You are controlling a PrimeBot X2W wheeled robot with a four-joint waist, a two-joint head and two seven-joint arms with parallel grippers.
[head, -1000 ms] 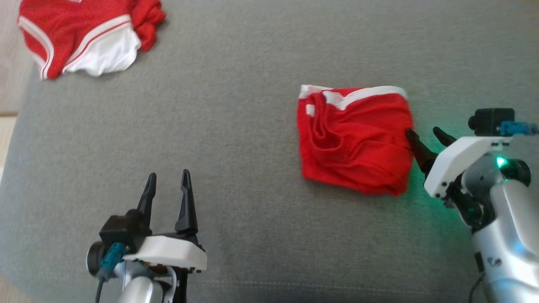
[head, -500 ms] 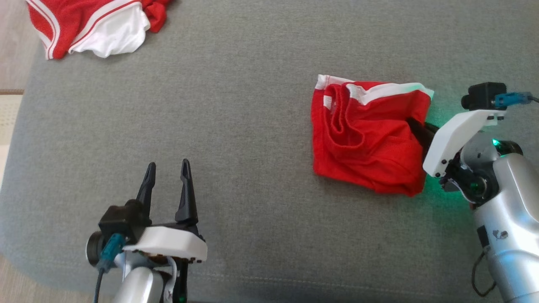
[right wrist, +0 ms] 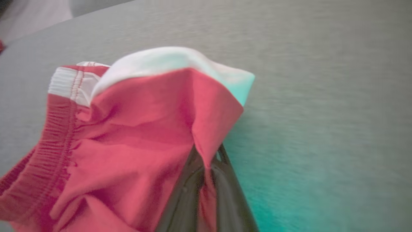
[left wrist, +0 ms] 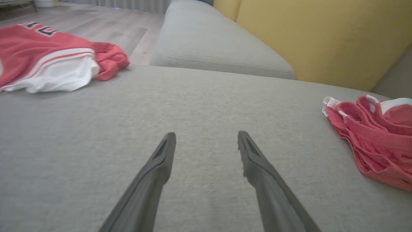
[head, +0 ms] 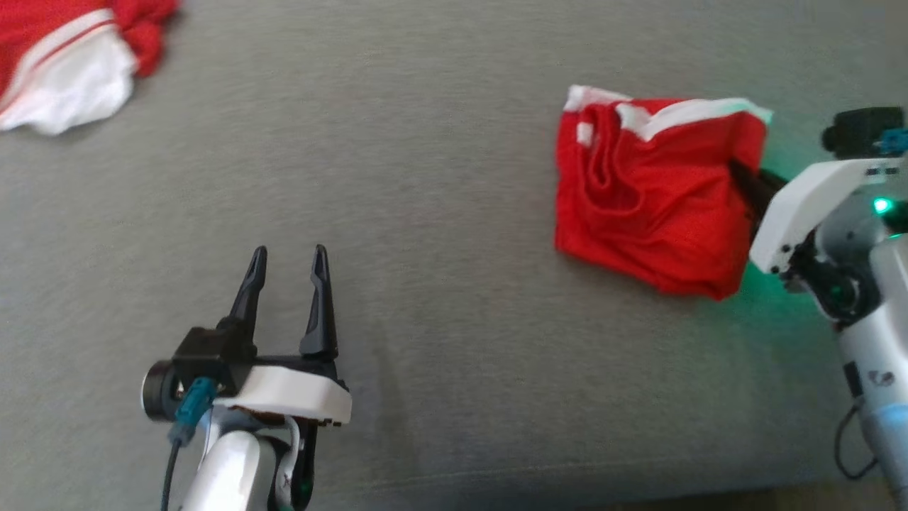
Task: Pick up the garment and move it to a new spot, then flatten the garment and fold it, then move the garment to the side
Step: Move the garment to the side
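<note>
Right gripper now tight on one garment, second garment apart.

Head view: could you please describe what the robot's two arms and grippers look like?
Both arms are glossy silver, each ending in a white wedge-shaped block that carries two long, tapering black fingers. The left gripper has a small black camera with a teal plug and dark cable. The right gripper has the same camera and plug, plus a green light at its wrist.

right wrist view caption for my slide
The right hand pinches an edge of the red garment on the grey cushion.
</note>
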